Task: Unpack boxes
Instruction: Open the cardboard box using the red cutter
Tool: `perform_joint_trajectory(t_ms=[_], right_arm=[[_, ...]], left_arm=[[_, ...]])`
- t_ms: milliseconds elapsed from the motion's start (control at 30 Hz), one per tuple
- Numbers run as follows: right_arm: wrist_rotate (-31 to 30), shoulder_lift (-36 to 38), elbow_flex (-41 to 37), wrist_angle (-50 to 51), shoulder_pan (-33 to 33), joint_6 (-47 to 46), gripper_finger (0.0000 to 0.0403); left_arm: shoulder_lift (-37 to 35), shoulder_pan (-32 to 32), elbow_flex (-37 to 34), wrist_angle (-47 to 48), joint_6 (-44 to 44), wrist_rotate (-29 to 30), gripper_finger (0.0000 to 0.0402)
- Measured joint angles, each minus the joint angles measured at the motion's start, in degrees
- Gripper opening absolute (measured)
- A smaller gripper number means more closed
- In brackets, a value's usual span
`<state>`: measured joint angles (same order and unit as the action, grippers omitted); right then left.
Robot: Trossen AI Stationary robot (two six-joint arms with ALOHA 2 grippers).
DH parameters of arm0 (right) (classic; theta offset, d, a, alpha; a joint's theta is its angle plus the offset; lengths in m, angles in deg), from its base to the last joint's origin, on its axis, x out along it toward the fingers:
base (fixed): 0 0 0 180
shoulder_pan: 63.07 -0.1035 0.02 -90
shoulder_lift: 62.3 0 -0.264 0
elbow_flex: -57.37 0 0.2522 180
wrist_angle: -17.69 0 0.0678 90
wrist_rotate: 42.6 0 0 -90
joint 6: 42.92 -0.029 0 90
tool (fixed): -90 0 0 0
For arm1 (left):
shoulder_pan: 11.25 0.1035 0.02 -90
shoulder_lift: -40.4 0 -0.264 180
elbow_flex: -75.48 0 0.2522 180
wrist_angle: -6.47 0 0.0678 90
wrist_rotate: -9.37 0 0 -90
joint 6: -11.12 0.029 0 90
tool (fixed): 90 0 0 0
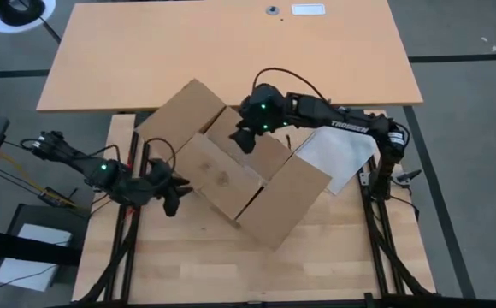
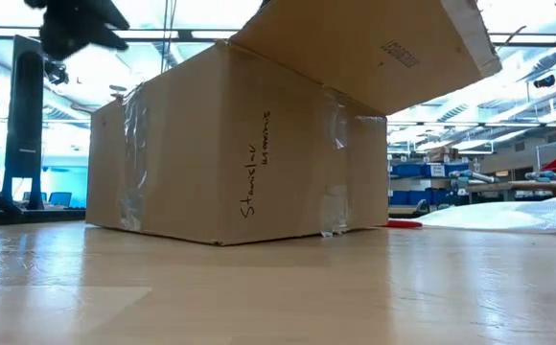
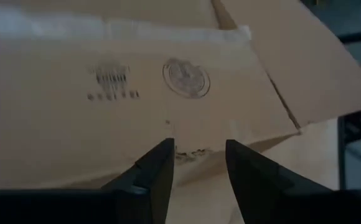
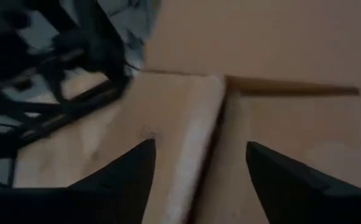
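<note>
You work on a pale butcher-block wooden table [image 1: 231, 265]. Beyond its far edge stands a second, tan desk [image 1: 231, 51], bare but for a small white label and a dark grommet near its back edge. Grey floor runs round both. The low view looks into a bright workshop: ceiling light strips, a dark post on the left, blue bins on shelving at right.

Count: one cardboard carton [image 1: 231, 171], two arms, one sheet of clear bubble-wrap packing [image 1: 338, 154], one red object [image 2: 405, 223] lying on the table just beside the carton's corner; too small to tell what it is.

The carton sits mid-table, skewed to the table's edges. Two flaps are spread wide, one toward the far left, one toward the near right; the inner flaps lie roughly level. Clear tape strips show on its corners in the low view, along with handwriting on the side wall. A round stamp and a small printed mark sit on the flap before the left wrist camera.

Your left gripper [image 1: 173, 190] hangs at the carton's left side, fingers [image 3: 159, 168] parted, nothing between them, the flap edge just ahead. Your right gripper [image 1: 244, 137] hovers over the carton's top, fingers [image 4: 134, 168] spread wide above the seam between two flaps, holding nothing.

The packing sheet lies on the table's right, under the right arm, partly tucked behind the carton.
</note>
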<state>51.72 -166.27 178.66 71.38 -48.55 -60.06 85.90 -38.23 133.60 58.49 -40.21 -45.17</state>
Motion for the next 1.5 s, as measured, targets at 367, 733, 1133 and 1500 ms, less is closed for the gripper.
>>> perform_joint_trajectory(t_ms=[367, 733, 1133, 1500], right_arm=[[5.58, -6.93, -0.42, 6.73, 2.17, -0.27, 0.026], [18.41, -12.61, -0.4, 3.21, -0.99, -1.05, 0.0247], [36.84, -12.66, 0.0, -7.63, -3.84, -8.75, 0.0239], [39.76, -11.93, 3.44, -19.48, -7.8, -17.17, 0.0224]], left_arm=[[7.86, 0.0, -6.41, -11.3, -3.08, -3.76, 0.0156], [15.18, 0.0, -6.44, -7.98, -2.98, -3.8, 0.0156], [17.35, 0.05, -5.87, -7.09, -3.04, -6.05, 0.0156], [17.05, -3.17, 22.2, 23.95, -3.8, -18.47, 0.0156]])
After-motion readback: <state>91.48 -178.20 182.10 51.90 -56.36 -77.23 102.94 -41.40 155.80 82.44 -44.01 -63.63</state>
